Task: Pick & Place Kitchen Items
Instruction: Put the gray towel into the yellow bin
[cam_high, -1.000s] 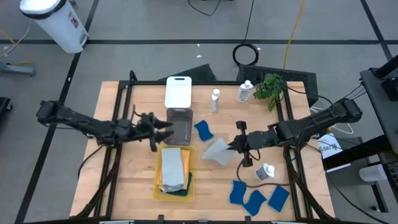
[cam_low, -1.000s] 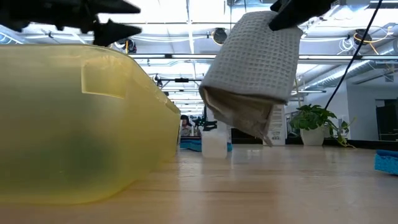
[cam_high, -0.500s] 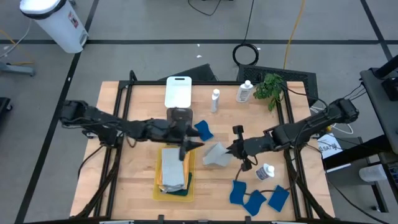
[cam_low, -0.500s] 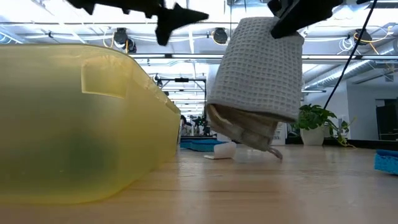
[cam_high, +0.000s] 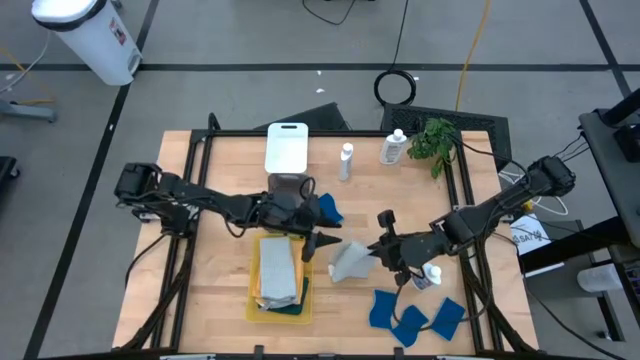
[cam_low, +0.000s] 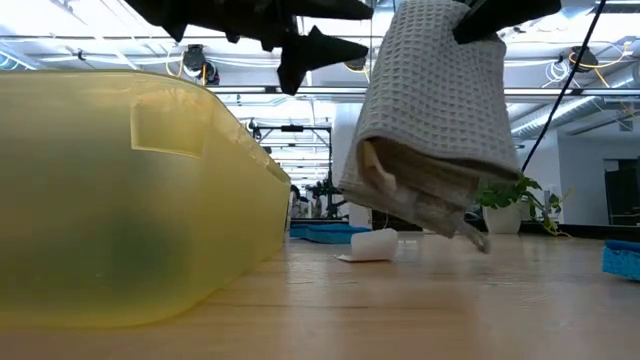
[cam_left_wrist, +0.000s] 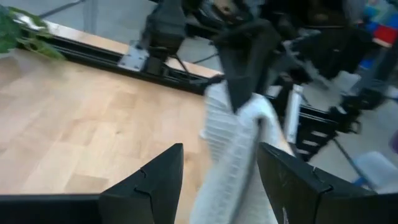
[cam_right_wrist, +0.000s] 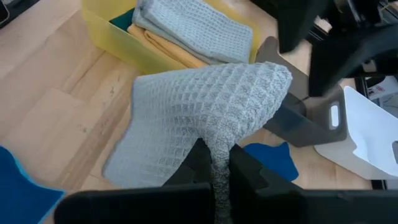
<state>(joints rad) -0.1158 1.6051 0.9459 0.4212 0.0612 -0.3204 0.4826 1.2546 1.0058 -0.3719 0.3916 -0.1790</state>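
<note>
1. Two grippers meet over the middle of the desk. The right gripper (cam_high: 372, 250) is pinched tight on the top fold of a pale grey waffle-weave cloth (cam_high: 348, 262), which hangs off the wood just beside the right wall of the yellow rectangular plastic tray (cam_high: 309, 272).
2. The left gripper (cam_high: 322, 243) has its fingers about half spread and empty; in its wrist view the cloth hangs between and just beyond them.
3. Step in hand, as I judge it: a hand-over of the cloth, or carrying it to the tray. The tray already holds a folded grey cloth (cam_high: 278, 268) over orange and dark teal ones.
4. Next move calls for the left fingers to close on the cloth's upper edge before the right lets go.
5. Around: a small white bottle (cam_high: 430, 275) lies near the right arm; blue wavy-edged sponges (cam_high: 410, 318) sit by the front right edge, one more (cam_high: 326, 209) by the dark grey tray (cam_high: 288, 193).
6. In the way: the left arm reaches across the yellow tray, so the drop path looks crowded.
</note>
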